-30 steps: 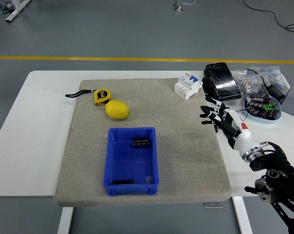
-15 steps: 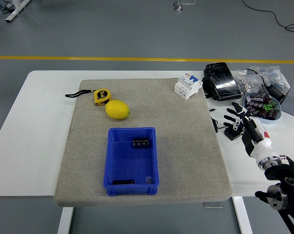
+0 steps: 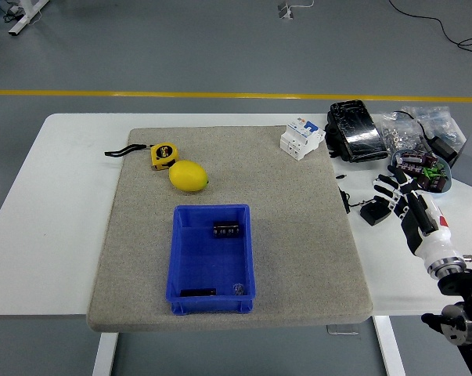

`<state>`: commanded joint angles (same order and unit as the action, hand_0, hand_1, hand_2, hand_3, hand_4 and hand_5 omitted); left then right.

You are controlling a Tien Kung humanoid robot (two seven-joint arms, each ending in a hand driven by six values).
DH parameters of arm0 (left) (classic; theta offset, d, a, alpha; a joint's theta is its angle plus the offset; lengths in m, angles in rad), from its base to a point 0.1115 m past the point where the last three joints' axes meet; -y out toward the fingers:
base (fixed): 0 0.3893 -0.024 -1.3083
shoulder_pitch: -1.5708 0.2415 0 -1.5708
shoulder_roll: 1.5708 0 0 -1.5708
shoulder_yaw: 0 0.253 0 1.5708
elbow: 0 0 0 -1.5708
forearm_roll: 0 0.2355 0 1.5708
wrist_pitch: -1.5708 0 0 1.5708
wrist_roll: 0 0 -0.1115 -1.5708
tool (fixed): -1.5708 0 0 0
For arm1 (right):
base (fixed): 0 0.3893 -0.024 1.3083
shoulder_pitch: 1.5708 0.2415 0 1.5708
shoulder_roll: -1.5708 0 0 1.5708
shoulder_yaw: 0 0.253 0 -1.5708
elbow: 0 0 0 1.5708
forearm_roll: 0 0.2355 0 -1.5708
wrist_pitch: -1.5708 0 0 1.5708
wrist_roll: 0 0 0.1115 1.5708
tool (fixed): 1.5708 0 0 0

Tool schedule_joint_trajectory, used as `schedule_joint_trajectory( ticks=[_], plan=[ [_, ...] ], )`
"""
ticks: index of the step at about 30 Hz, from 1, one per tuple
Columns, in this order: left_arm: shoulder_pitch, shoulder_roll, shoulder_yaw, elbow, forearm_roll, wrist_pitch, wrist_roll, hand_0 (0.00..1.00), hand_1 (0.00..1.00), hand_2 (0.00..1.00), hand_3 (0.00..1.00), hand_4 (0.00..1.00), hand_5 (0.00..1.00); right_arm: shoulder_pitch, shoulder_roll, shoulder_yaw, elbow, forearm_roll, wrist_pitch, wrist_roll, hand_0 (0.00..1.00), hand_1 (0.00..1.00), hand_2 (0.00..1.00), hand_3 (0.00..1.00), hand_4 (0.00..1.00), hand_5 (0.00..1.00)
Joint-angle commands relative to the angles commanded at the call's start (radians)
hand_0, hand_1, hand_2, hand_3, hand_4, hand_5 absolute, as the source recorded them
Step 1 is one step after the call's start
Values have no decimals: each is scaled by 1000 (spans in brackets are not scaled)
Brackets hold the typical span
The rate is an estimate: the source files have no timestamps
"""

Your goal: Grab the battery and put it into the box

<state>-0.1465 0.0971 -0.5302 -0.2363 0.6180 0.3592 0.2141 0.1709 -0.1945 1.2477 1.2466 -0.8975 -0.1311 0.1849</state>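
A blue plastic box (image 3: 210, 258) stands on the grey mat (image 3: 298, 235) near its front. Inside it a dark battery (image 3: 227, 230) lies toward the back, and a flat black piece (image 3: 198, 293) lies along the front wall. My right hand (image 3: 398, 193) hovers over the white table to the right of the mat, fingers spread and holding nothing. It is far from the box, close to a small black block (image 3: 372, 212). My left arm is out of sight.
A lemon (image 3: 189, 176) and a yellow tape measure (image 3: 163, 155) lie at the mat's back left. A white circuit breaker (image 3: 301, 138), a black pack (image 3: 354, 131), bags of parts (image 3: 412, 133) and a bowl of components (image 3: 427, 174) crowd the back right.
My right hand has drawn back to the right, from the mat's right edge to above the bare table beside the bowl. The small black block it covered now shows.
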Motion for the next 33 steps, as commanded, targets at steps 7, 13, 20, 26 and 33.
schedule_joint_trajectory(
  ticks=[7,13,20,26,33],
  plan=[
    [-1,0,2,0,-3,0,-1,574,550,592,572,628,575,-12,3,-13,-4,-7,23,26,874,843,882,909,998,820],
    [-2,0,2,0,-3,-1,-2,571,549,592,572,629,576,-14,7,-58,-6,26,2,75,895,857,892,923,998,832],
    [0,0,0,0,1,-2,1,571,549,592,573,630,577,-15,16,-129,-13,81,-61,184,975,913,925,949,998,872],
    [-1,1,0,0,3,-3,2,571,549,592,573,630,577,-15,15,-171,-13,88,-99,228,998,937,943,965,998,966],
    [-1,1,-2,0,6,-3,3,571,549,592,573,630,577,-16,17,-211,-14,89,-114,244,998,963,958,997,998,998]
  ],
)
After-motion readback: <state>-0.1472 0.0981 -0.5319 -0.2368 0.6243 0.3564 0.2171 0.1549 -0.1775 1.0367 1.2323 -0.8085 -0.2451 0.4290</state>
